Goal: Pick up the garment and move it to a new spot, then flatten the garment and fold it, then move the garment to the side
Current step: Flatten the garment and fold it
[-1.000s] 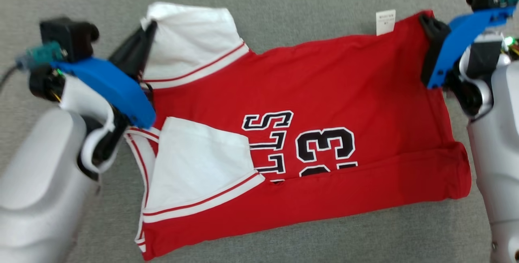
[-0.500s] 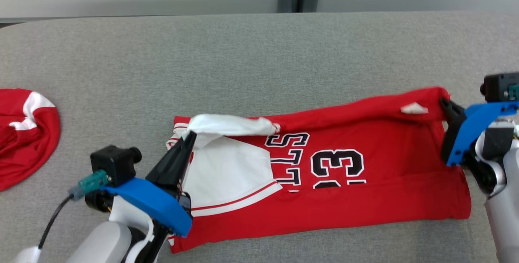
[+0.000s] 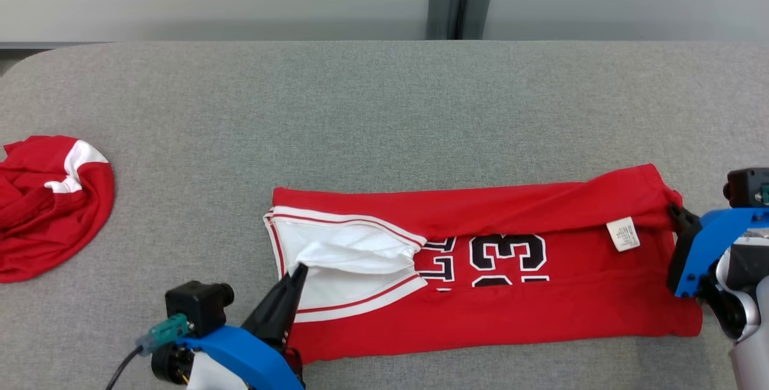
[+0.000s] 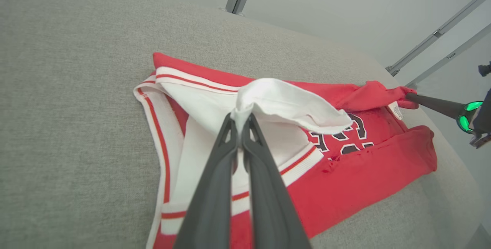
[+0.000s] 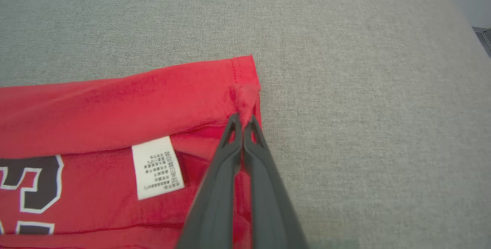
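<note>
left tool (image 3: 298, 270), nearest, at the bottom of the head view: fingers closed tight together, pinching a bunched fold of the white sleeve (image 4: 284, 103), which stands raised off the layer beneath. right tool (image 3: 676, 213), at the right edge: fingers closed on the hem corner of the garment (image 3: 541, 300), cloth puckered at the tips. garment lies lengthwise on the grey desk (image 3: 384, 107), from near centre to the right side, its far long edge folded toward the robot and covering the top of the numerals. care label (image 5: 157, 166) exposed just beside the right tool. judgement: mid-fold, far strip being laid over. risks: (1) sleeve is held by a small pinch only, so tension between the two tools could pull it free and leave it crumpled; (2) letting go while the sleeve is bunched would trap a lump under the next fold; (3) lowering the two ends unevenly would skew the fold line. farther left, well apart, a second red cloth (image 3: 54, 210) in a heap, unlikely to interfere. grey posts (image 3: 459, 5) beyond the far desk edge.
</note>
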